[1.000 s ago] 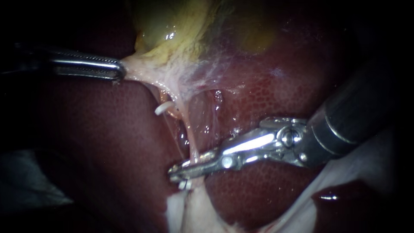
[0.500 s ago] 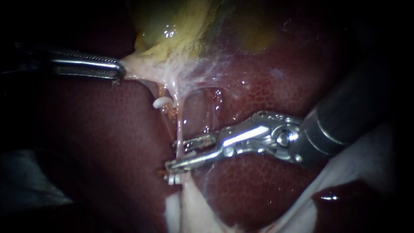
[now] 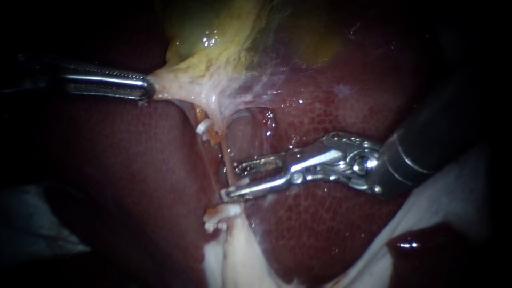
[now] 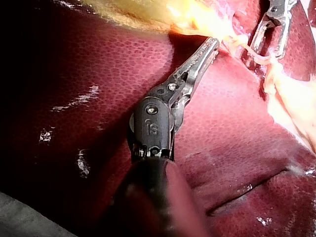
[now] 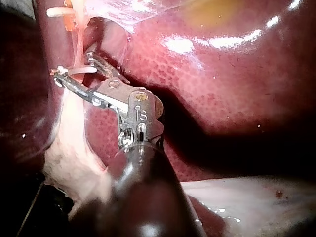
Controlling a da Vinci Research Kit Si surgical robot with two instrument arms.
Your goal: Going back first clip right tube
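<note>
A thin pale tube (image 3: 226,154) runs down from the stretched tissue below the yellow-green gallbladder (image 3: 213,32). One white clip (image 3: 204,127) sits high beside it, and another white clip (image 3: 217,214) sits on the tube's lower end. My right instrument (image 3: 229,182) comes in from the right with its jaws open, their tips right at the tube just above the lower clip. The right wrist view shows the same open jaws (image 5: 74,66) by the tube (image 5: 79,44). My left instrument (image 3: 146,88) is shut on pale gallbladder tissue and holds it taut to the left; its jaws (image 4: 210,47) also appear in the left wrist view.
Dark red liver (image 3: 133,176) lies on both sides of the tube. Whitish fatty tissue (image 3: 234,256) spreads under the lower clip. A pale sheet (image 3: 453,197) lies at the lower right, under the right shaft.
The right instrument's jaws have opened and drawn back to the right and slightly up. A white clip now shows on the tube below them. The left instrument has not moved.
</note>
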